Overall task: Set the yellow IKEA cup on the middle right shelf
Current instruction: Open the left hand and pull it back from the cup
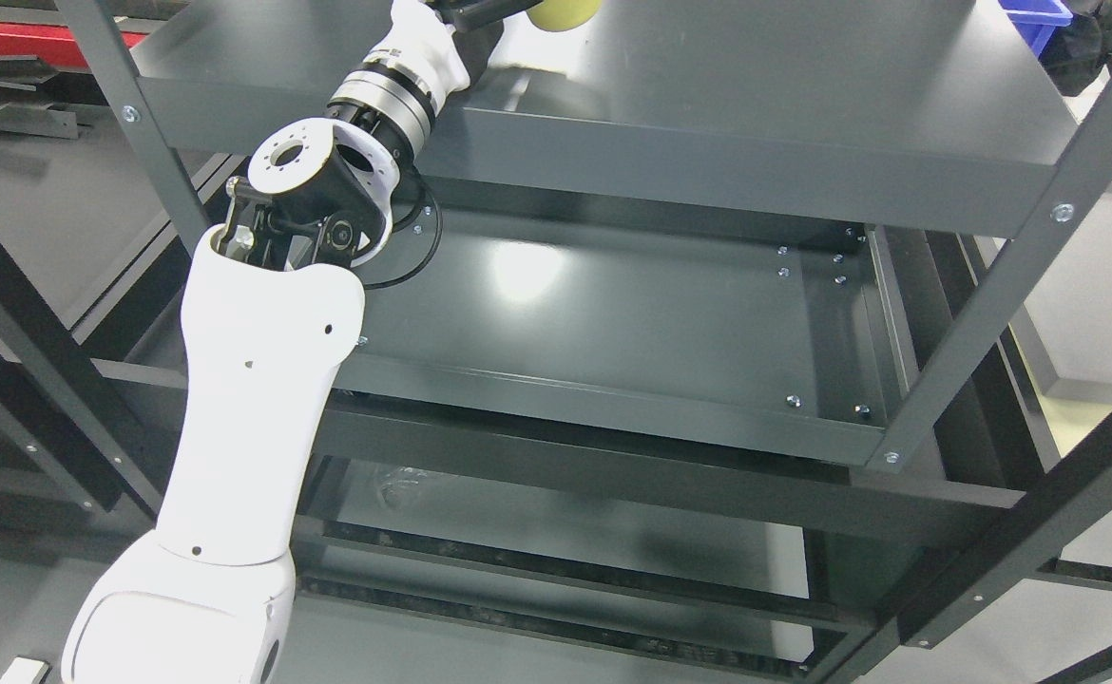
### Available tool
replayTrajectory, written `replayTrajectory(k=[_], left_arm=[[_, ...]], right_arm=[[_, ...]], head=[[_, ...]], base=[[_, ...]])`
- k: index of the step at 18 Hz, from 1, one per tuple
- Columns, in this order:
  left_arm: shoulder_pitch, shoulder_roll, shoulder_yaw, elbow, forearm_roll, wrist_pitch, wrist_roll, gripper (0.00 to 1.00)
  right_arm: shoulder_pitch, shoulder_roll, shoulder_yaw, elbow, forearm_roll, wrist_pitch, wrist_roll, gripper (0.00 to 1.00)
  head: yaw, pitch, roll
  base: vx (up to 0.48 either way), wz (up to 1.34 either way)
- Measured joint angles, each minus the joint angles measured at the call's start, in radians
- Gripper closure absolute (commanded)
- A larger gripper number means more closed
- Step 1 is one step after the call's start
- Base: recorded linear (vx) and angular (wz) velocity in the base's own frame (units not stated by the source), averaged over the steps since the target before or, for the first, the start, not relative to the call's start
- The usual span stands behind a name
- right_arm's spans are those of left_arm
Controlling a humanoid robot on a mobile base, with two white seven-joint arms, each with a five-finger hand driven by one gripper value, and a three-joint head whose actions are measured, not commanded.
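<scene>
The yellow cup (564, 11) shows only as a pale yellow rounded bottom at the very top edge, above the back of the upper grey shelf (756, 104). My left arm rises from the lower left, and its white wrist crosses the shelf's front lip. The left hand (480, 11) is a dark shape right beside the cup, mostly cut off by the picture's edge. I cannot see whether it holds the cup. Below lies the shelf one level down (613, 313), a dark glossy tray.
A blue bin (1036, 19) and a black object (1093, 47) sit off the upper shelf, beyond its right edge. Grey uprights (984, 313) frame the rack on the right. A lower shelf (565, 532) shows beneath. Black cross beams (1012, 560) run in front.
</scene>
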Motion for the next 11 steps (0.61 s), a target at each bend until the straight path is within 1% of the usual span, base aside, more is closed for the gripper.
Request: replayTrajectory(k=[1, 2, 7, 11], left_arm=[[-0.001, 0.000, 0.000, 0.004, 0.004, 0.001, -0.011, 0.03], [-0.002, 0.000, 0.000, 0.008, 0.007, 0.002, -0.019, 0.01], [-0.005, 0.000, -0.001, 0.010, 0.014, 0.007, -0.038, 0.01], [-0.004, -0.001, 0.001, -0.019, 0.015, 0.022, -0.041, 0.01]], right_arm=[[0.000, 0.000, 0.000, 0.000, 0.000, 0.000, 0.000, 0.01], [0.000, 0.000, 0.000, 0.000, 0.000, 0.000, 0.000, 0.01], [0.000, 0.000, 0.000, 0.000, 0.000, 0.000, 0.000, 0.01], [0.000, 0.000, 0.000, 0.000, 0.000, 0.000, 0.000, 0.01]], head=[[0.0000, 0.000, 0.000], [0.0000, 0.000, 0.000], [0.0000, 0.000, 0.000], [0.0000, 0.000, 0.000]], base=[[0.000, 0.00], [0.000, 0.00], [0.000, 0.00], [0.000, 0.00]])
